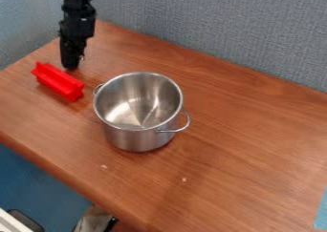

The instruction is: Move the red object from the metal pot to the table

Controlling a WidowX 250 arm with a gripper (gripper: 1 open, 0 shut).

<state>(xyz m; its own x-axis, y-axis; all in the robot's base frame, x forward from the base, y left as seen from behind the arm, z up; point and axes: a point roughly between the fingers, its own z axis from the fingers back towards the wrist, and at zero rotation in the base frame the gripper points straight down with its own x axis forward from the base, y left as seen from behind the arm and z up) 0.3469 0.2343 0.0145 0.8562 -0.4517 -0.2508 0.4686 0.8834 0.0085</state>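
Gripper (72, 61) jaws together, holding nothing, pointing down over the tabletop's (243, 131) far-left corner. Red block (57, 81) lies flat on the tabletop just below it in view, near the left edge, out of the pot. Steel pot (141, 110) stands upright, just right of the block, not touching.

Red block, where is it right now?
The red block lies on the table at the camera view's left, just left of the empty pot and below the end effector.
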